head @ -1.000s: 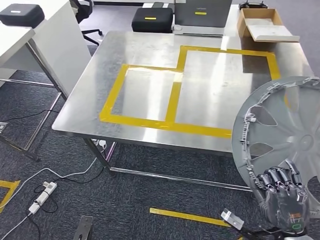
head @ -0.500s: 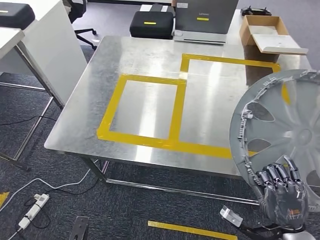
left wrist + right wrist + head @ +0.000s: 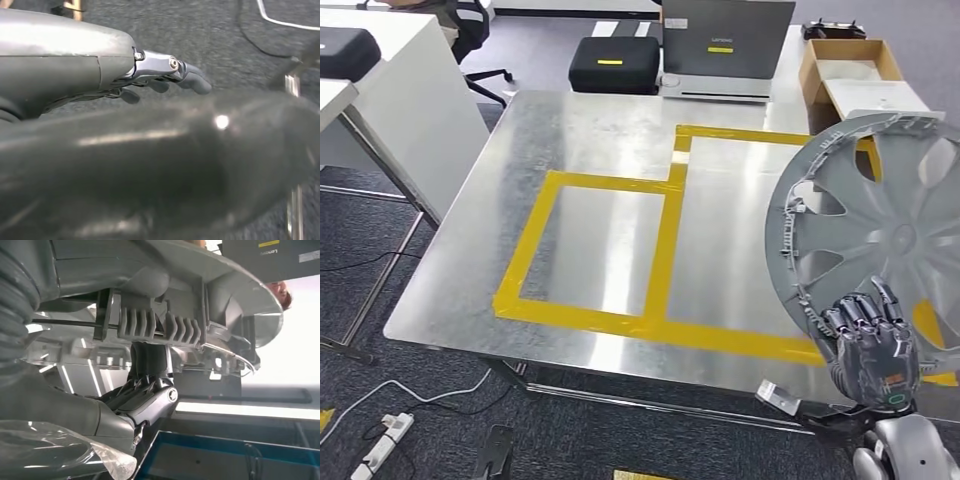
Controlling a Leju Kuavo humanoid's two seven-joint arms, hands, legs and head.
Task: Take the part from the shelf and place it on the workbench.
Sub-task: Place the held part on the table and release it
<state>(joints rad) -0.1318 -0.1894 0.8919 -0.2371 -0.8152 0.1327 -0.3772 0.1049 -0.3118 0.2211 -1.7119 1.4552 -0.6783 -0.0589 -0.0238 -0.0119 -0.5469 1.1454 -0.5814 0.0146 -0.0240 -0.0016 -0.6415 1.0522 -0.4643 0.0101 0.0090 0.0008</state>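
One part [image 3: 882, 225] now higher over workbench [image 3: 599, 130]; camera moved nearer. Right hand [image 3: 871, 345] grips part's rim; left hand [image 3: 166, 75] slack, holding nothing.

Silver bench [image 3: 569, 130] marked with yellow tape rectangles [image 3: 599, 250]; grey spoked part [image 3: 878, 220]; dark grey robot hand [image 3: 871, 345]; brown cardboard box [image 3: 848, 65].

Dark grey carpet [image 3: 433, 330] covers the floor. A white desk [image 3: 403, 90] stands beside an office chair [image 3: 475, 30]. A power strip [image 3: 384, 440] and cables [image 3: 433, 395] lie on the carpet.
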